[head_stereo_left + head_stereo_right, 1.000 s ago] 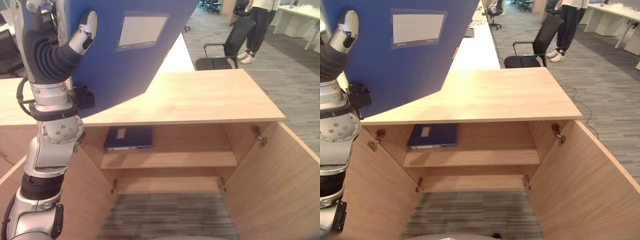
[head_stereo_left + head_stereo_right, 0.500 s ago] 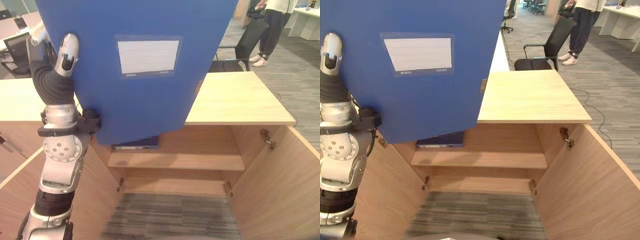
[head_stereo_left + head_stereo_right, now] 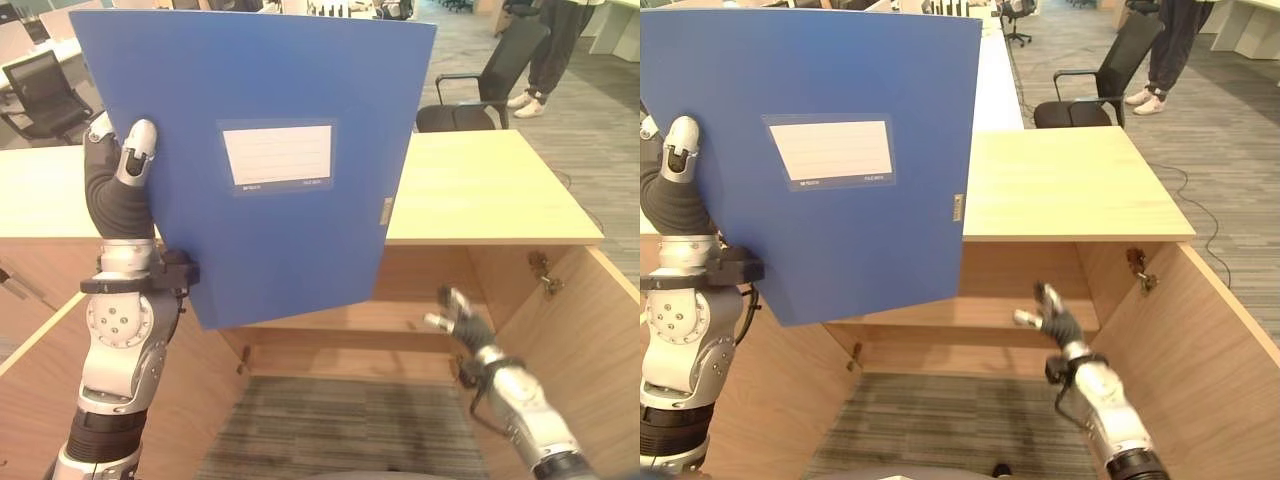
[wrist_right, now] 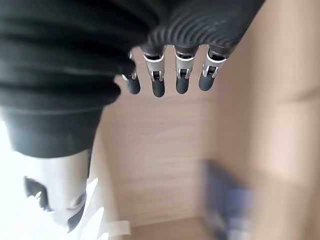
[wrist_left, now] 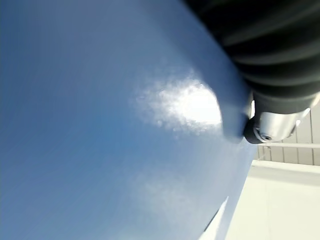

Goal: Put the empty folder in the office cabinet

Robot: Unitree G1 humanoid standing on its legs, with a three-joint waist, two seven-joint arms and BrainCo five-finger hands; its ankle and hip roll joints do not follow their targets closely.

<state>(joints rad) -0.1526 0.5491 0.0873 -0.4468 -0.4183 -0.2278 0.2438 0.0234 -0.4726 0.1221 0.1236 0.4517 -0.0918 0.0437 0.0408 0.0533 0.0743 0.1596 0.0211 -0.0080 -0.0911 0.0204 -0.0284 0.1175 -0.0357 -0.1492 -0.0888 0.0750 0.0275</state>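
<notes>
a black office chair (image 3: 478,92) stands by a person's legs (image 3: 552,50).

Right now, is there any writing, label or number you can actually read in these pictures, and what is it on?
White label on the front of the blue folder, held up by the left hand: ruled lines, blank; the small print along its lower edge is too small to read.
Small metal clasp on the folder's edge: no readable marking.
Cabinet, shelf and right hand: no text.

blue folder (image 5: 100,125) pressed against the left hand (image 5: 272,125).
</notes>
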